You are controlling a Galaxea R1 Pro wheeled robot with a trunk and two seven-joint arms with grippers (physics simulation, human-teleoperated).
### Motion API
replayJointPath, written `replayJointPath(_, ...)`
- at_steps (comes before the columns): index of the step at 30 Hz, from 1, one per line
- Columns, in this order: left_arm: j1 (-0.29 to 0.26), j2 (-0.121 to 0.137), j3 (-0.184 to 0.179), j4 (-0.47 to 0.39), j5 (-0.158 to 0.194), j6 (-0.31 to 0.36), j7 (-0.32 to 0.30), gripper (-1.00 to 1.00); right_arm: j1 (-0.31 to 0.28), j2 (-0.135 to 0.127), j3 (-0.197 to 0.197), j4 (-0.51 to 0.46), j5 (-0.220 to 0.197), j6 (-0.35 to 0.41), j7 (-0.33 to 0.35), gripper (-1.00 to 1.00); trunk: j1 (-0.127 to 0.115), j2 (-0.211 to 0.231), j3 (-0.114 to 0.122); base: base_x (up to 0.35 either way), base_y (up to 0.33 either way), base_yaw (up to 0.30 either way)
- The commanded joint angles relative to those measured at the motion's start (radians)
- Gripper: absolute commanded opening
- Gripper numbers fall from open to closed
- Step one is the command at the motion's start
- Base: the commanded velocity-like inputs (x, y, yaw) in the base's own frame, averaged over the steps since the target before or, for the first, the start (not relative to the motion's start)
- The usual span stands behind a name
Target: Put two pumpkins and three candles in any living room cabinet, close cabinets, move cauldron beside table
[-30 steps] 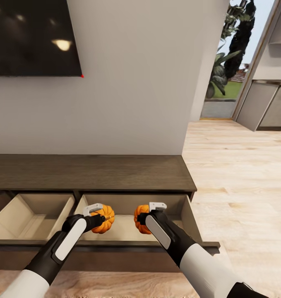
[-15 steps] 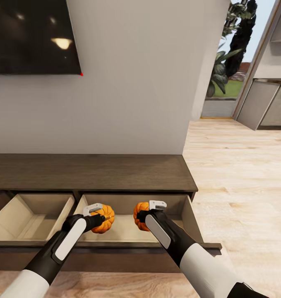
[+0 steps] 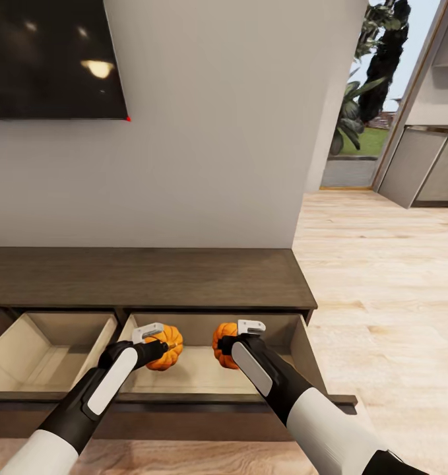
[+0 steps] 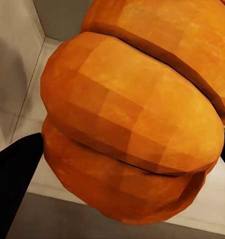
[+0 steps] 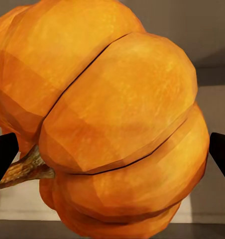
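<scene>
Two orange ribbed pumpkins hang over the right open drawer (image 3: 184, 373) of the long dark brown cabinet (image 3: 144, 277). My left gripper (image 3: 159, 344) is shut on the left pumpkin (image 3: 169, 347), which looms large in the left wrist view (image 4: 137, 124). My right gripper (image 3: 231, 340) is shut on the right pumpkin (image 3: 223, 340), seen close up with its tan stem in the right wrist view (image 5: 112, 119). Both pumpkins are held a little above the drawer's light tan floor.
A second open drawer (image 3: 45, 349) lies to the left, also tan inside. A dark TV screen (image 3: 52, 59) hangs on the white wall above. Light wood floor (image 3: 382, 277) stretches right toward a doorway with plants (image 3: 359, 112) and grey kitchen units (image 3: 428, 168).
The head view has shifted slightly, so the cabinet sits a touch lower and further right in the picture. Both grippers still hold their pumpkins in about the same place over the drawer.
</scene>
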Motion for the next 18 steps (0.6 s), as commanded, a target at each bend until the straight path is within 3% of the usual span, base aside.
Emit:
replayJointPath(1,-0.001,0.001,-0.003,-0.002,0.009,0.0,0.011,-1.0,-0.001,0.0,0.002,-0.001,-0.006,0.003,-0.008,-1.0,0.0,0.0,-0.001,0.005,0.0,0.0)
replayJointPath(18,-0.001,0.001,-0.002,-0.002,0.009,-0.004,0.013,-1.0,-0.001,0.0,0.0,0.011,-0.011,0.018,-0.014,-1.0,0.007,-0.004,-0.063,0.0,0.0,0.0)
